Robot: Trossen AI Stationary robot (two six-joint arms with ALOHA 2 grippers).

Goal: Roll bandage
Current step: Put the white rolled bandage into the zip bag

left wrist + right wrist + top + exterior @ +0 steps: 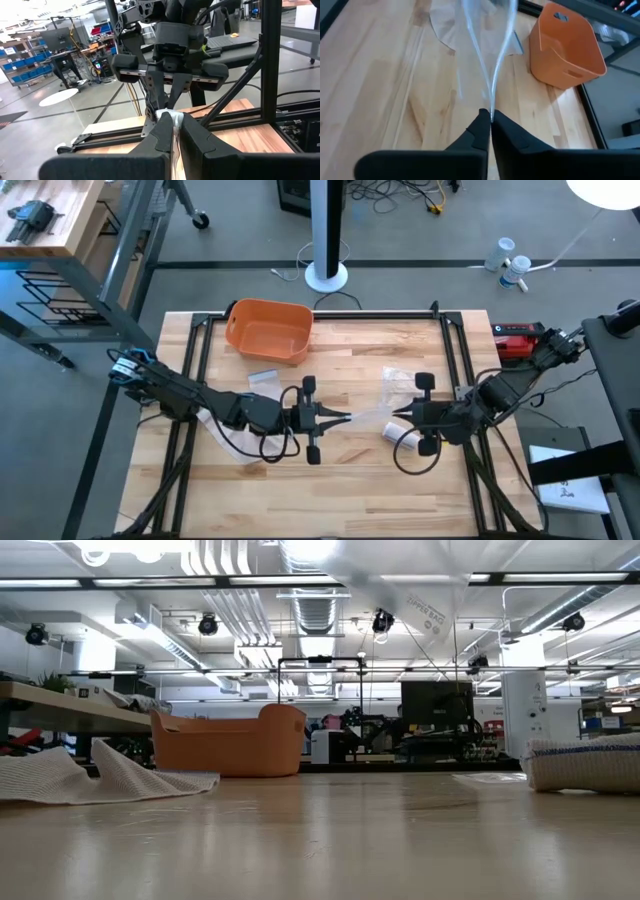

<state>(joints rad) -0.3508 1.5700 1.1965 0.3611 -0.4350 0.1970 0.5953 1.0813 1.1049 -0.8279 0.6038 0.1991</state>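
Wooden table (330, 470) mid-job: left fingers (342, 419) and right fingers (392, 418) each pinch a clear film taut between them, so winding up the bandage must wait.

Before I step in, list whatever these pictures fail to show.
1. High view: the left gripper and right gripper each pinch a clear film. Its full extent is too faint to trace.
2. Bandage roll: partly covered by the right gripper in the high view, and cut off by the right edge in the low view.
3. Loose bandage: partly hidden under the left arm in the high view.
4. Low view: neither gripper appears.
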